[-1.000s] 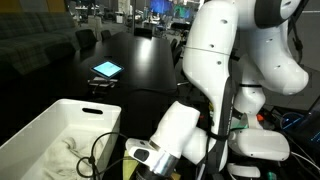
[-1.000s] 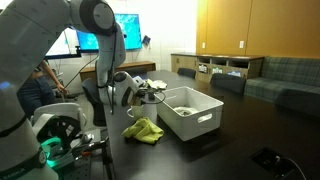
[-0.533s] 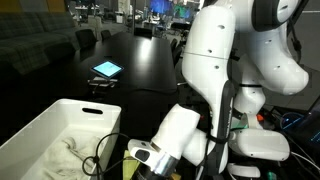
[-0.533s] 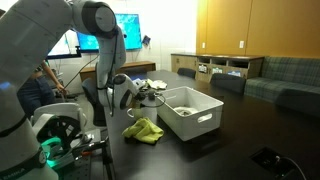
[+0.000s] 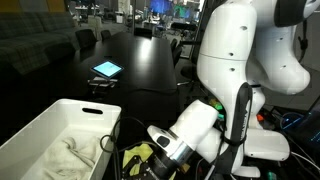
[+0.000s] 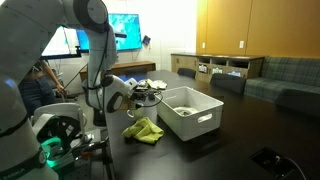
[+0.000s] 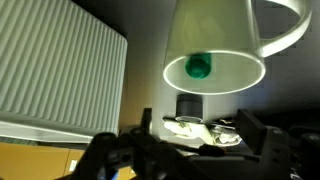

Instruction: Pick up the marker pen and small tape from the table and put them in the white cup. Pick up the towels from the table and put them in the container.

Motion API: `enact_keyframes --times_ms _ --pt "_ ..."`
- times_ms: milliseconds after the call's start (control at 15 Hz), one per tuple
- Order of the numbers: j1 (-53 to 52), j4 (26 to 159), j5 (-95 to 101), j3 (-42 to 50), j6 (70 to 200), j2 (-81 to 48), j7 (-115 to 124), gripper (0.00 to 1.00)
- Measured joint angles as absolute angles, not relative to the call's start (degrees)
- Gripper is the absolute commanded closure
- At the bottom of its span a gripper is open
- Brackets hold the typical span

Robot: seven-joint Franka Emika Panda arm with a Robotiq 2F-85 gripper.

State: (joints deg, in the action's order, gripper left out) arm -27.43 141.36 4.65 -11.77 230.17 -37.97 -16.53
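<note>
Towels, in an exterior view: white towel (image 5: 75, 155) lies bunched inside the container (image 5: 40, 125); yellow-green towel (image 5: 137, 153) shows outside the bin, just beside the gripper (image 5: 140, 162)
Gripper, in an exterior view: low by the container's corner, partly behind a black cable; its jaws cannot be made out here
Table, in an exterior view: dark table (image 5: 130, 55) with a lit tablet (image 5: 106, 70) well apart from the container
Towels, in an exterior view: yellow-green towel (image 6: 145, 130) lies crumpled on the table (image 6: 240, 145), just beside the container (image 6: 195, 122) and clear of the gripper (image 6: 137, 95)
Arm, in an exterior view: white arm (image 6: 95, 60) bends down; the gripper hangs above the towel, near the container's rim
Cup, wrist view: white cup (image 7: 215, 30) with a handle, a green round thing (image 7: 200, 67) inside it
Gripper, wrist view: gripper (image 7: 185, 160) dark and blurred; fingers (image 7: 272, 155) spread wide, nothing between them
Side, wrist view: ribbed pale panel (image 7: 50, 70) beside the cup
</note>
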Motion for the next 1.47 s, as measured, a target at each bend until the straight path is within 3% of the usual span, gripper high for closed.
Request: enact_keyframes --times_ms 533,1133,1467 --pt "-31.5 153.3 -8.0 -12.2 233.0 -30.7 -17.4 0.00" --pt "-24.9 154.6 -4.7 -14.7 203.3 -18.7 -7.2 0.00" --pt "-15.7 154.3 -1.8 -22.2 183.2 -9.2 0.7 0.00"
